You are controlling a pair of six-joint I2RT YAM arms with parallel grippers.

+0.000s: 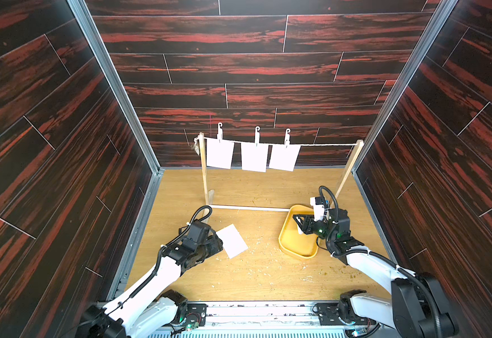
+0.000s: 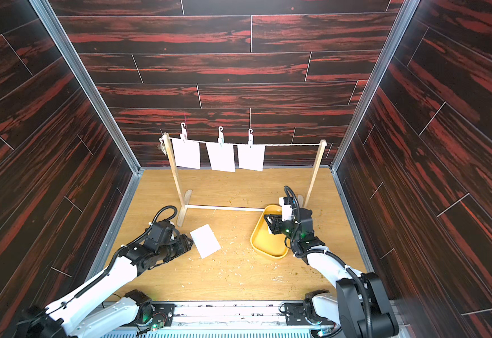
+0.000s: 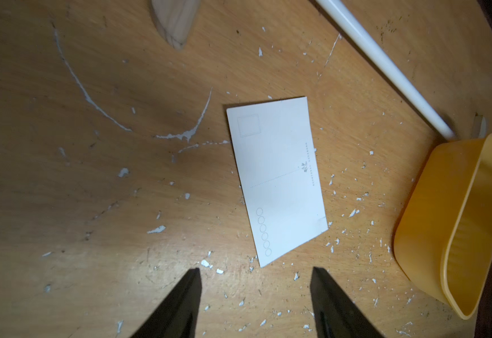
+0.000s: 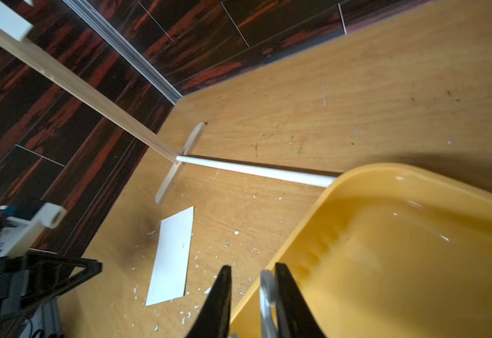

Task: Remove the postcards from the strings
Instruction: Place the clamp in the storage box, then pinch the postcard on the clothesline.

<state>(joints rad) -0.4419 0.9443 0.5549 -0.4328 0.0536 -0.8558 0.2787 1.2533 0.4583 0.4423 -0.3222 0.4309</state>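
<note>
**Dark-panelled booth (image 1: 238, 58): drop the pin inside the tray**

On the desk (image 1: 256, 190), 1 postcard (image 3: 277, 178) lies flat, just clear of the part-open left end effector (image 3: 255, 269). 3 postcards (image 1: 219, 153) hang on the string (image 1: 326, 145). The right end effector (image 4: 253, 266) pinches a clothespin (image 4: 266, 292) at the rim of the yellow tray (image 4: 385, 172). It should move inward before letting go.

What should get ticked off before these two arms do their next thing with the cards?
1. Left pincer empty: ok, jaws apart.
2. Loose postcard set down: ok, flat on the table, clear of the jaws.
3. Right pincer holding the clothespin: ok, over the yellow tray.
4. String cleared: not ok, three hanging postcards are clipped on.
5. Stand upright: ok.
</note>
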